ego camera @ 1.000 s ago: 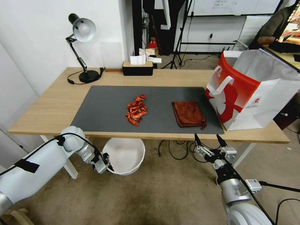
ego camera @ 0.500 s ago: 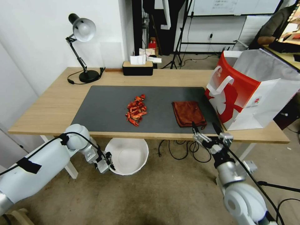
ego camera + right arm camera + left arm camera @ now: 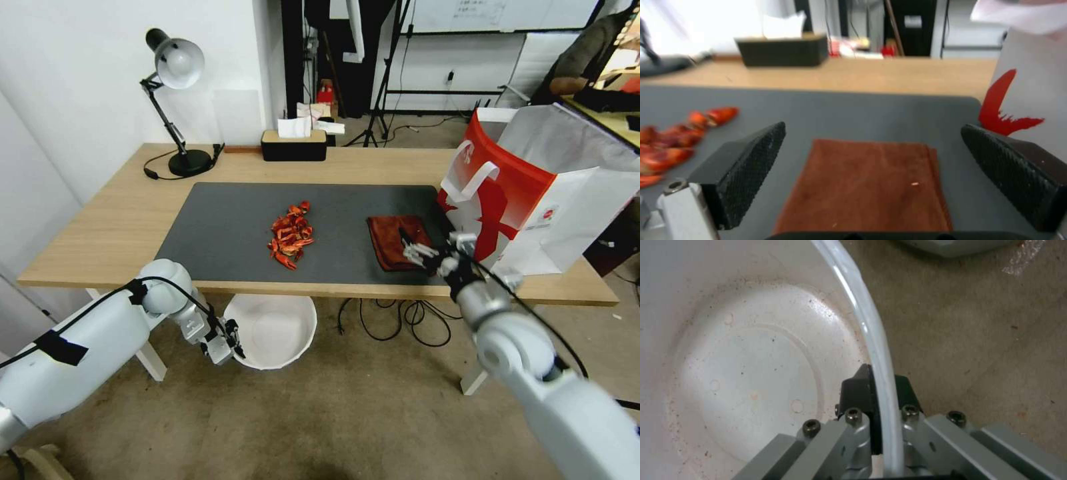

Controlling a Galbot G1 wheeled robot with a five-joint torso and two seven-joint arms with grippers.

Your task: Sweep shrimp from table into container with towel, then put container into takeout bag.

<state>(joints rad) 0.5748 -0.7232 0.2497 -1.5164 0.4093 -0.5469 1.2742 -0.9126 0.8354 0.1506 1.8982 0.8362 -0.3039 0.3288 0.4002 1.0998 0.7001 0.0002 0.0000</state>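
Right gripper (image 3: 427,248) now hangs over the near edge of the towel (image 3: 397,241), jaws spread wide on either side of it; a second ago it was in front of the surface (image 3: 100,227) edge, so the reach is nearly done and the grasp looks next. The towel lies flat on the dark mat, between the shrimp (image 3: 291,235) and the takeout bag (image 3: 533,200). Left gripper (image 3: 227,343) stays pinched on the rim of the container (image 3: 273,330), held under the front edge roughly below the shrimp, shifted only slightly from before.
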